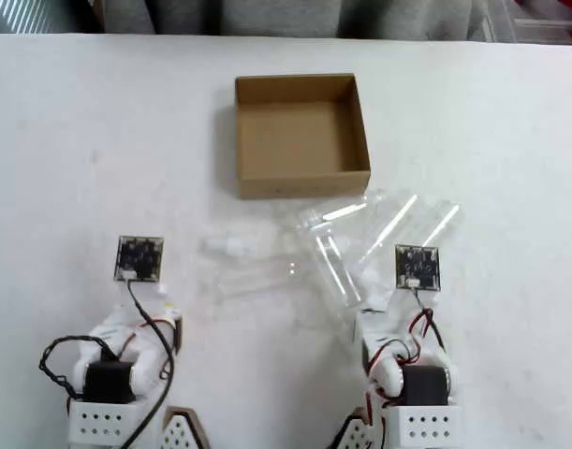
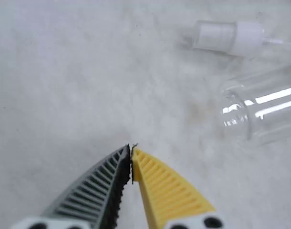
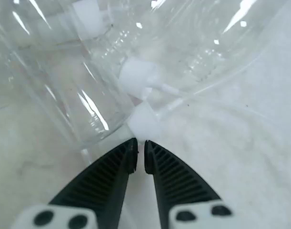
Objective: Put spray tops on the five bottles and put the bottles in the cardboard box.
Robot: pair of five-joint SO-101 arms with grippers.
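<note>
- High view:
  - the loose spray top (image 1: 227,246) lies ahead of your left arm (image 1: 126,327) and off toward the other arm, its long axis across that arm's reach;
  - an uncapped bottle (image 1: 257,278) lies just beside it, a little nearer the arm and also crosswise;
  - the heap of bottles (image 1: 360,234) lies straight ahead of your right arm (image 1: 407,355), overlapping one another, most with their long axes pointing away toward the cardboard box (image 1: 304,182);
  - the box stands beyond everything, open side up, with nothing in it.
- Left wrist view:
  - your left gripper (image 2: 132,151) is closed on nothing, its tips meeting just above the table (image 2: 64,71);
  - the loose spray top is well ahead of the tips and to the side;
  - the uncapped bottle is nearer, its open mouth being the end closest to your tips;
  - I judge this arm the nearer one for that pair.
- Right wrist view:
  - your right gripper (image 3: 139,150) has its jaws drawn almost together with only a thin slit between them, and it holds nothing;
  - the nearest white top (image 3: 144,119) lies just beyond the tips, a farther white top (image 3: 138,74) lies behind it, and clear bottle walls crowd both sides;
  - you would need to open the jaws before any grasp, and the crowding looks likely to make a clean pinch awkward.
</note>
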